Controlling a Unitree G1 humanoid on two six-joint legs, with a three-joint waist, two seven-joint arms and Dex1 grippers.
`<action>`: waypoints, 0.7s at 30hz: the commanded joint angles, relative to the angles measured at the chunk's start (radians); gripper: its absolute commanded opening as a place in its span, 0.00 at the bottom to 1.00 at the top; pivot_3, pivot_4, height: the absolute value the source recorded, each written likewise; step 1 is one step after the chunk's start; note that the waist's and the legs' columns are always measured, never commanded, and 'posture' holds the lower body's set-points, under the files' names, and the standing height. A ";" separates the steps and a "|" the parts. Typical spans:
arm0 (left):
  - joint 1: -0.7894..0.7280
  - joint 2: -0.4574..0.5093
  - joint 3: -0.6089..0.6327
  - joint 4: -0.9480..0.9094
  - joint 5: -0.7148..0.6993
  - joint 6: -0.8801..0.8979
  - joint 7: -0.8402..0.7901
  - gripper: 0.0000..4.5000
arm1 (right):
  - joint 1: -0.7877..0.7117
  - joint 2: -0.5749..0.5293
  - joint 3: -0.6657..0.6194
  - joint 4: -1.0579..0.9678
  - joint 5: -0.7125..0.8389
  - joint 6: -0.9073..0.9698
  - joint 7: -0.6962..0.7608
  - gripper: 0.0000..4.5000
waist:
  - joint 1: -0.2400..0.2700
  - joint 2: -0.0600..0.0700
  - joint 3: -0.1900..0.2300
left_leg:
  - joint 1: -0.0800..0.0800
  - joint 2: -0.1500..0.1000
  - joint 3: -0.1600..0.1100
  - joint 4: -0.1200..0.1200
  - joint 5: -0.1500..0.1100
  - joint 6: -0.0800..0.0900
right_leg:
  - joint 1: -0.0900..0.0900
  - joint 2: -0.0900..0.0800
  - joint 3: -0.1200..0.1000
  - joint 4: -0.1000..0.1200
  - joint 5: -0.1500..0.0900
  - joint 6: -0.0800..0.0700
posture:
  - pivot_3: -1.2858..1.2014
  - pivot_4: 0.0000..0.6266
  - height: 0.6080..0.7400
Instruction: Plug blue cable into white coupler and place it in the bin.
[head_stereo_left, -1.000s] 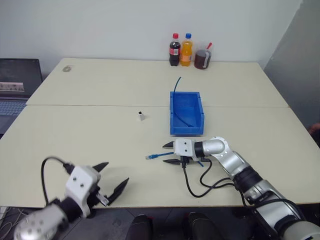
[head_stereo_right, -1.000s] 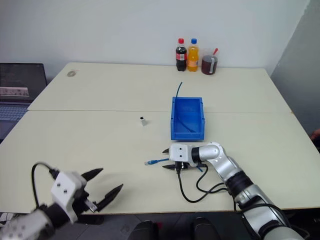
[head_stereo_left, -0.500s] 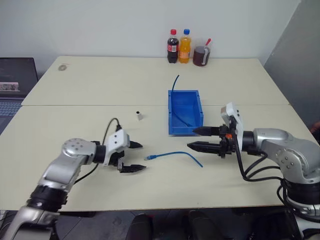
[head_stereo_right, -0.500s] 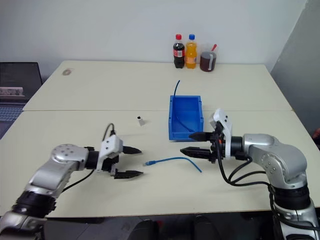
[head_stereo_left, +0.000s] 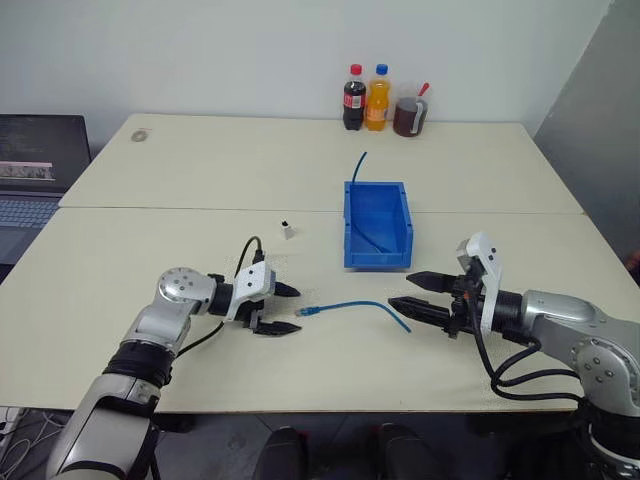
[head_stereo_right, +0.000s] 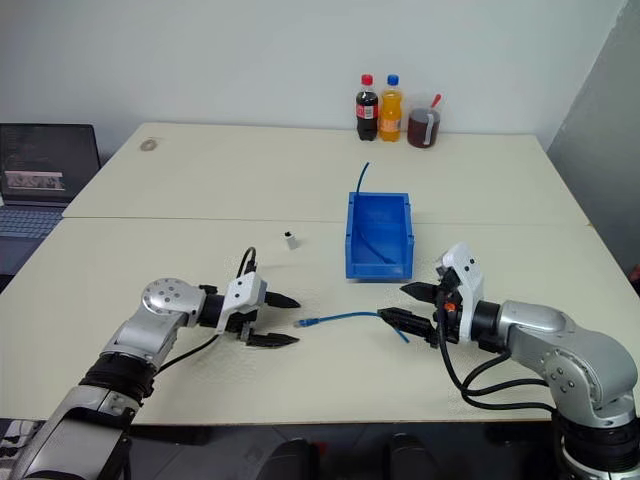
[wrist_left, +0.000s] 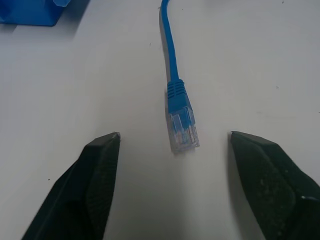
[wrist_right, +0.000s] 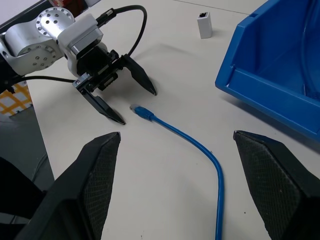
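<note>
We've swung our left pincer (head_stereo_left: 283, 310) in low over the table (head_stereo_left: 200, 180), and its fingers stand spread either side of the plug of the blue cable (wrist_left: 178, 117), not touching it. Our right pincer (head_stereo_left: 412, 292) has let go and lifted back, spread and empty, just off the cable's far end. So we judge the pickup is next. Beyond the left pincer sits the white coupler (head_stereo_left: 288, 229); beyond the right, the bin (head_stereo_left: 376, 228). No writing is readable anywhere.

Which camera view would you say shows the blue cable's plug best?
The left wrist view: the plug lies close up, its clear tip and contacts visible. The right wrist view shows most of the blue cable; in the eye views the plug is tiny.
</note>
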 joint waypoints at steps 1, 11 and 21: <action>0.019 -0.011 -0.040 0.013 0.048 0.010 -0.014 0.59 | -0.024 0.004 -0.031 -0.005 0.048 0.006 -0.030 0.85 | 0.000 0.000 0.000 | 0.000 0.000 0.000 0.000 0.000 0.000 | 0.000 0.000 0.000 0.000 0.000 0.000 | 0.52 0.24 1.00; 0.063 0.032 -0.044 -0.022 0.078 0.016 -0.018 0.14 | -0.047 -0.003 -0.007 0.038 0.063 -0.011 -0.051 0.85 | -0.004 0.000 0.000 | 0.000 0.000 0.000 -0.001 0.000 0.000 | -0.001 0.000 0.000 0.000 0.000 0.000 | 0.52 0.24 1.00; 0.074 0.042 0.005 -0.108 0.025 0.166 0.055 0.06 | -0.040 0.014 0.014 0.033 0.075 -0.022 -0.070 0.85 | -0.012 0.001 -0.001 | 0.001 0.001 0.000 -0.003 0.000 0.000 | -0.001 0.001 0.001 0.000 0.000 0.000 | 0.52 0.24 1.00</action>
